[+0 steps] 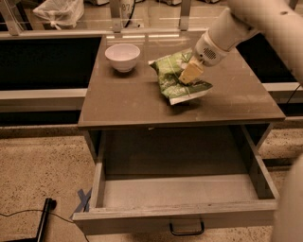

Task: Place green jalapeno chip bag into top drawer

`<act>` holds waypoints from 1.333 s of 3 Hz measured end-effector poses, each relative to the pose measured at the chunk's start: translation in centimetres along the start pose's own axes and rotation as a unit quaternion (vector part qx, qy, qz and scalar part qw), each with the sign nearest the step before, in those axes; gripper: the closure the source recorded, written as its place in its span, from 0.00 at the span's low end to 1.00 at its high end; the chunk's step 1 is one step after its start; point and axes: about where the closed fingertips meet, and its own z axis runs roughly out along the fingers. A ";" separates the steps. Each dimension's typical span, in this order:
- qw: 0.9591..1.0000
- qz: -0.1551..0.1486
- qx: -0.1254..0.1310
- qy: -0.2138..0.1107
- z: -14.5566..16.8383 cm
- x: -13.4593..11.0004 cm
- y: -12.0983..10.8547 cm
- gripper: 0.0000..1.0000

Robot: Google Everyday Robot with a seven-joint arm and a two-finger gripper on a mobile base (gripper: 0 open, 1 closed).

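The green jalapeno chip bag [174, 76] is crinkled light green with a white sealed edge and hangs just above the right middle of the brown tabletop [132, 101], with a shadow under it. My gripper [190, 74] comes down from the upper right and is shut on the bag's upper right part. The top drawer [180, 218] is pulled out below the tabletop's front edge. Its grey inside shows nothing in it, and its dark handle [187, 229] is on the front panel.
A white bowl [122, 56] stands on the tabletop's far left, apart from the bag. My white arm [265, 23] fills the upper right. A dark cable and a black object [45, 217] lie on the speckled floor at the lower left. A plastic bag [59, 10] sits behind the table.
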 end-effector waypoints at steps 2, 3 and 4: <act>0.977 -0.146 -0.004 -0.158 -9.6 -4.2 6.5 1.00; 0.969 -0.172 -0.062 -0.165 -9.2 -2.5 11.3 1.00; 0.966 -0.163 -0.114 -0.164 -7.8 0.9 14.9 1.00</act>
